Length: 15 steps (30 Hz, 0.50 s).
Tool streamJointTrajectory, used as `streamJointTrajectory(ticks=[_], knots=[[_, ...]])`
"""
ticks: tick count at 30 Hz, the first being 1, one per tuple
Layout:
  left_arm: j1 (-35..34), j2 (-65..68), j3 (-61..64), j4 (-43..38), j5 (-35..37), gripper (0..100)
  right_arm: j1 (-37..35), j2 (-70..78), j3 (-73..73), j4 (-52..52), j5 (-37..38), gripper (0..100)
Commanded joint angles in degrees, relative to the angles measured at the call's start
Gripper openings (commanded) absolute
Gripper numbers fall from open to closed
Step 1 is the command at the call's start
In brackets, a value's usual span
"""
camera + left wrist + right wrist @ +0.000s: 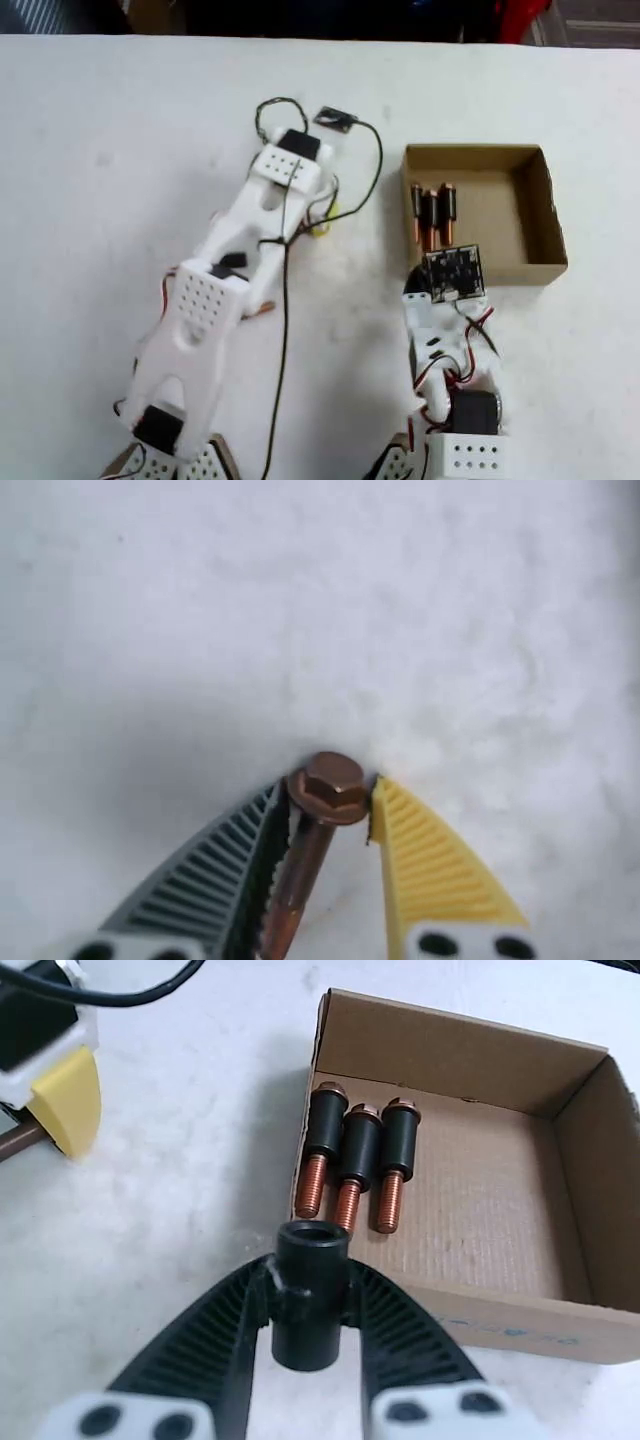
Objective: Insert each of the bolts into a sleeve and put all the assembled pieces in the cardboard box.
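My left gripper (328,792) is shut on a copper bolt (300,870), whose hex head sticks out past the grey and yellow fingertips just above the white table. My right gripper (310,1272) is shut on a black sleeve (308,1310), held with its bore open upward, just short of the cardboard box's near wall. Three assembled pieces (358,1150), each a bolt in a black sleeve, lie side by side in the box's left part. In the high view the left gripper (322,214) sits left of the box (500,215), and the assembled pieces (432,208) lie inside.
The left arm's yellow finger (68,1100) shows in the right wrist view, a short way from the sleeve. A black cable (284,330) runs down the table between the two arms. The right half of the box floor is bare.
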Motion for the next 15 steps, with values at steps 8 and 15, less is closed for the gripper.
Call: streamJointTrajectory(ticks=[8,15], knots=[[1.1,-0.31,-0.09,4.22,-0.7,27,0.4,-0.92,-2.2,-1.27,-0.09,1.7],[1.1,-0.31,-0.09,5.27,-7.56,27,0.4,-0.92,-2.2,-1.27,-0.09,1.7]])
